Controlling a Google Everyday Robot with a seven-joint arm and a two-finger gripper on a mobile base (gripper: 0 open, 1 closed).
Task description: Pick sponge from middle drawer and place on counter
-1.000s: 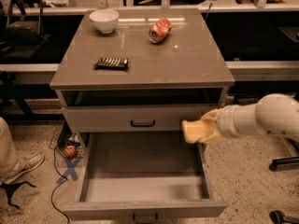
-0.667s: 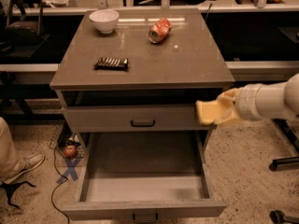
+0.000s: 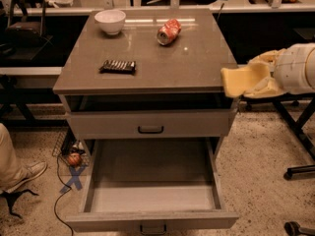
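Sponge in the gripper, just off the bench's right edge

Nearest, the middle drawer (image 3: 152, 200) stands pulled out, its grey bottom bare. Above and to its right the gripper (image 3: 260, 80) is clenched on the sponge (image 3: 241, 81), which hangs in the air just beside the bench (image 3: 162, 68), somewhat higher than its thin lip (not over the top). That is where I judge the risk to be: a sideways move any lower down could butt the soft block against the edge and drag it loose. Farther back lie the snack bar (image 3: 118, 66), the red can (image 3: 169, 32) and the bowl (image 3: 110, 21). A careless landing might set the can rolling.
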